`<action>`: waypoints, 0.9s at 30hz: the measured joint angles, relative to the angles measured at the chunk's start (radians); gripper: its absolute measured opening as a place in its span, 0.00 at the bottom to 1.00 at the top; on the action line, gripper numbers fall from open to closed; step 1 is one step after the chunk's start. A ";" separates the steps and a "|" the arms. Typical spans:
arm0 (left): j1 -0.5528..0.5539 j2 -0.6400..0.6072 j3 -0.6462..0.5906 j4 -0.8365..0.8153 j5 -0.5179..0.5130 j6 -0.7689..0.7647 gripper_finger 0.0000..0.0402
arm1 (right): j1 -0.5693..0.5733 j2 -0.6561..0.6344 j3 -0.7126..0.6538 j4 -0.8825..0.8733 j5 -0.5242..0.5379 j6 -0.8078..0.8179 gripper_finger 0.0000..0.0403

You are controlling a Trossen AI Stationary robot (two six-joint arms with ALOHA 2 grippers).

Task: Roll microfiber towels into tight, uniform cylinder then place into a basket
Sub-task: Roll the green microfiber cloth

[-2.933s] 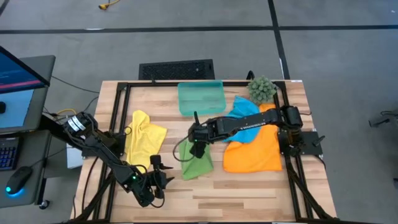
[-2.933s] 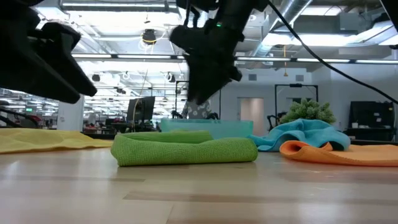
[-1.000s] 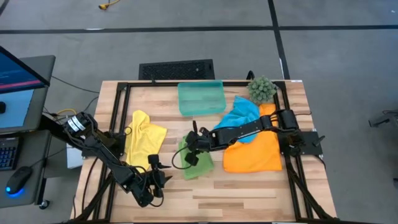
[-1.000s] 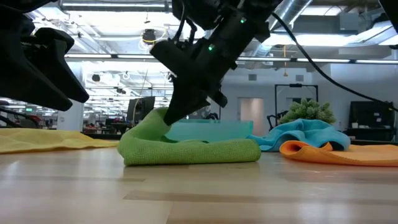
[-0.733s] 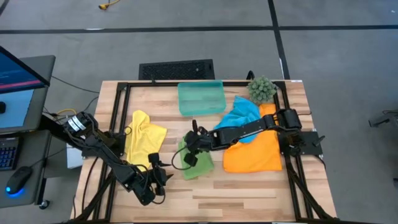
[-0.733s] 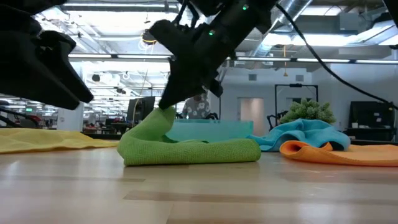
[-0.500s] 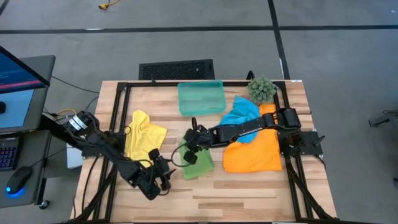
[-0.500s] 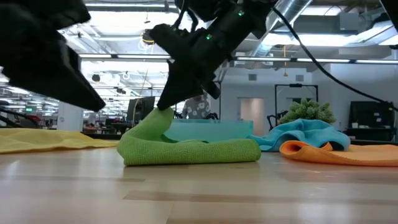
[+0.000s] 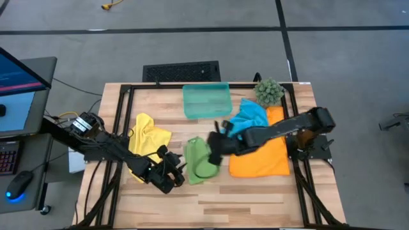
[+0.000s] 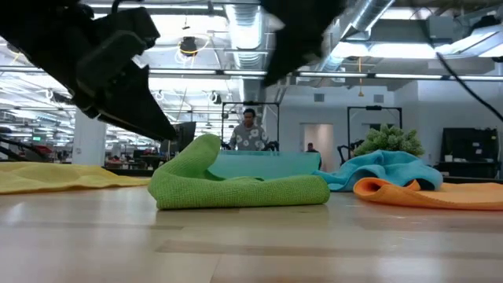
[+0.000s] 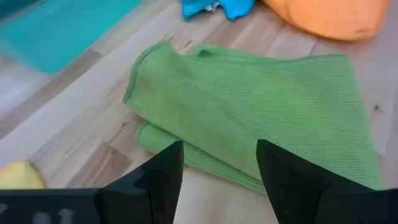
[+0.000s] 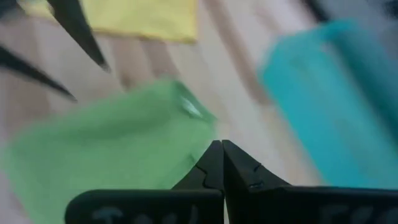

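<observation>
On the tabletop (image 9: 255, 191), the green towel (image 9: 201, 160) lies folded, not rolled. At twelve o'clock, the basket (image 9: 206, 101) holds nothing. The left hand (image 9: 175, 174) is half open beside it; the right hand (image 9: 216, 148) is shut, holding nothing.

Four towels: one yellow towel (image 9: 149, 137), one green towel (image 9: 199, 161), one blue towel (image 9: 248, 116), one orange towel (image 9: 263, 157). One basket (image 9: 206, 100). One plant ball (image 9: 269, 91). Two grippers.
</observation>
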 joint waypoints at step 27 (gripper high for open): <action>0.149 -0.019 0.047 0.257 0.105 0.317 0.49 | 0.167 -0.293 -0.270 0.010 0.346 0.215 0.05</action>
